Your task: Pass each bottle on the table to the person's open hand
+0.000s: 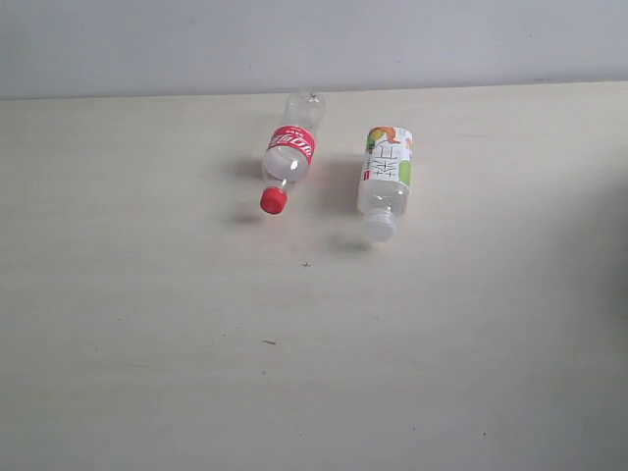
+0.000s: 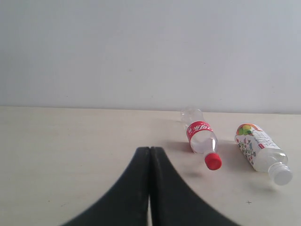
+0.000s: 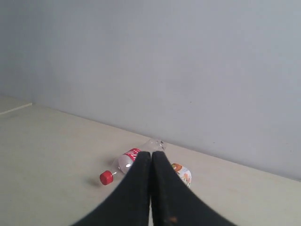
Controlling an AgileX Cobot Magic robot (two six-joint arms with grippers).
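Two bottles lie on their sides on the pale beige table (image 1: pixel 147 324), caps toward the near edge. The clear bottle with red label and cap (image 1: pixel 289 155) (image 2: pixel 202 136) (image 3: pixel 123 162) lies left of the clear white-capped bottle with green-orange label (image 1: pixel 387 177) (image 2: pixel 261 151) (image 3: pixel 183 174). The yellow bottle is out of view. No person's hand shows. My left gripper (image 2: pixel 150 149) is shut, empty, short of the red-capped bottle. My right gripper (image 3: pixel 151 154) is shut, empty, its fingers covering part of both bottles. Neither gripper appears in the exterior view.
A plain grey wall (image 1: pixel 314 44) rises behind the table's far edge, just past the bottles. A few tiny dark specks (image 1: pixel 306 264) mark the tabletop. A shadow darkens the table's right edge (image 1: pixel 613 294).
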